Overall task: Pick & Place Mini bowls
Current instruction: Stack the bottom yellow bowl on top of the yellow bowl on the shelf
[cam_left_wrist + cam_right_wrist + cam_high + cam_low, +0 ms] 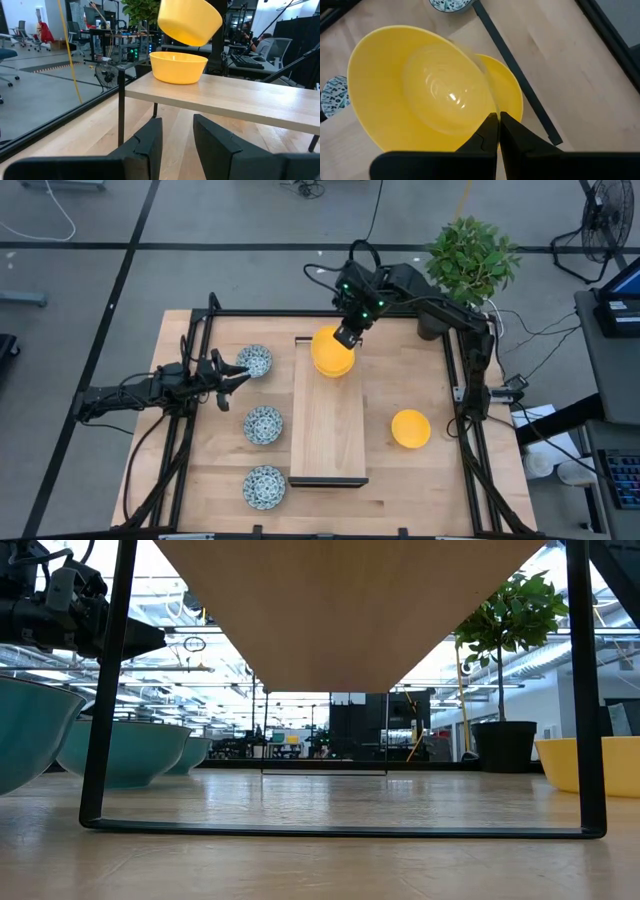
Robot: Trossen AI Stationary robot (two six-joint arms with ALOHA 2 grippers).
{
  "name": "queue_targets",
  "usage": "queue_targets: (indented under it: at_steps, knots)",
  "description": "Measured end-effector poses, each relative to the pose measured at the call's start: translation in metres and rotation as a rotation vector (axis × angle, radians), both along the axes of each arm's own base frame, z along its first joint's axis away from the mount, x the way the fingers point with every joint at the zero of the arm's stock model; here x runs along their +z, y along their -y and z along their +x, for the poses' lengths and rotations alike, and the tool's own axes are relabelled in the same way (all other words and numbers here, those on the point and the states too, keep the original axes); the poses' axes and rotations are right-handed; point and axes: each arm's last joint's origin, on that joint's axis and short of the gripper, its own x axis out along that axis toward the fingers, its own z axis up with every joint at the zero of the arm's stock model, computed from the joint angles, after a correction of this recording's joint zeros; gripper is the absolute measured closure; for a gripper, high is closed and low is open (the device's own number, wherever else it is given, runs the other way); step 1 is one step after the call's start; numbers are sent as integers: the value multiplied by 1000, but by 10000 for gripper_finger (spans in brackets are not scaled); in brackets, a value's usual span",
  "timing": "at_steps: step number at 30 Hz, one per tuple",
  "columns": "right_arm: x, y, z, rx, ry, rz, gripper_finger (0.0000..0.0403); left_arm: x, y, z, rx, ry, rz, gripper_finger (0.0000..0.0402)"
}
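Observation:
My right gripper [348,338] is shut on a yellow mini bowl [420,90] over the far end of the raised wooden tray [327,420]. A second yellow bowl [178,66] sits on its base on the tray just under it. A third yellow bowl [410,428] sits on the table right of the tray. Three patterned bowls [254,361], [264,424], [264,486] stand in a row left of the tray. My left gripper [240,372] is open and empty, raised above the height of the bowls near the farthest patterned bowl and pointing toward the tray. My right gripper pinches the held bowl's rim [489,100], one finger inside the bowl and one outside. The fingers come from above, slanting down from the table's far side. The bowl hangs tilted [190,21], lifted clear above the bowl on the tray.
The tray stands on thin black metal legs [105,690], with open space beneath it. A black frame [450,370] runs along the table's edges. A potted plant [470,260] stands at the far right corner. Bare wood lies in front of the tray and to its right.

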Motion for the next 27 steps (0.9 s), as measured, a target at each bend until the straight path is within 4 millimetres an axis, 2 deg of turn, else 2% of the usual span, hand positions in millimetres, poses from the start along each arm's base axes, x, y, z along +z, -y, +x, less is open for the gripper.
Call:
queue_targets:
  at_steps: [4,10,15,27]
  knots:
    - [-3,1,0,-14,-21,-25,403,0,0,0,0,0,0,289]
    - [-25,2,3,-10,-101,14,403,0,0,0,0,0,0,289]
    - [-36,3,5,5,-129,20,403,0,0,0,0,0,0,289]
    - [-40,4,8,7,-109,11,400,0,0,0,0,0,0,289]
